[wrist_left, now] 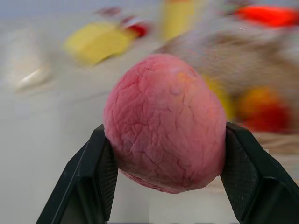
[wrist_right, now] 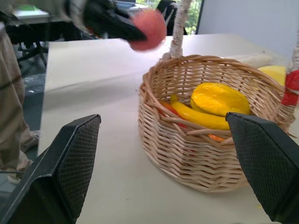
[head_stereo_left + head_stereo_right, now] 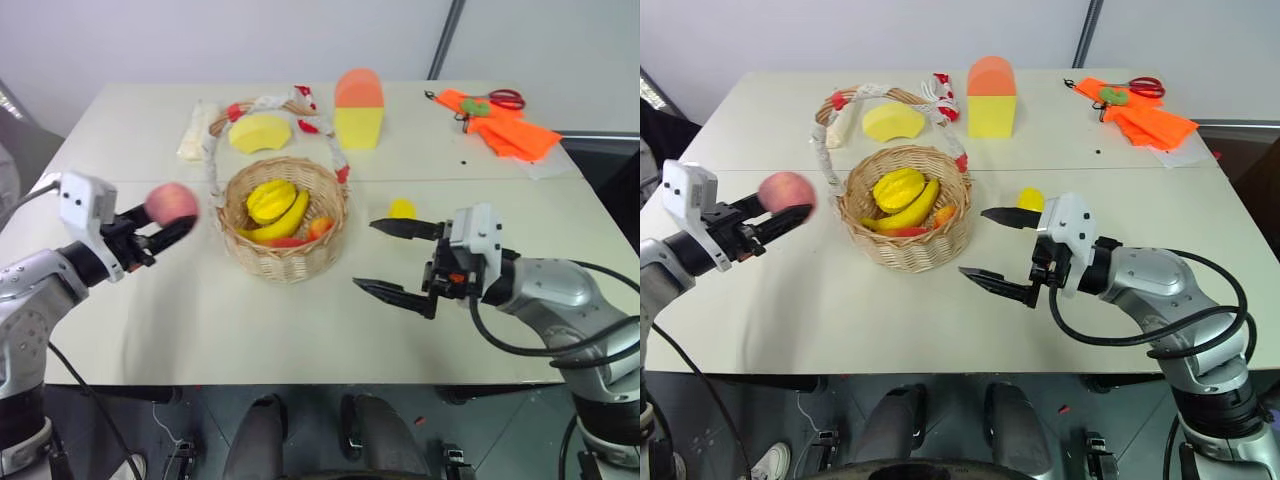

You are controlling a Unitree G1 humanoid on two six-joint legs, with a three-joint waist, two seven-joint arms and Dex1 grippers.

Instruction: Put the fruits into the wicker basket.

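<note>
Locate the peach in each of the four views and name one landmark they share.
Left eye view: peach at left, in the left gripper, left of the wicker basket.
Right eye view: far left.
Left wrist view: centre, between the fingers.
Right wrist view: top centre, above the basket rim.
Shared landmark: the basket.

No readable text, label, brand, number or sign anywhere (not on table, basket, blocks or cloth).

Table [image 3: 200, 330] w/ wicker basket [image 3: 285, 255], lemon [image 3: 402, 208], foam piece [image 3: 260, 132], yellow block [image 3: 358, 110], orange cloth [image 3: 505, 125].
</note>
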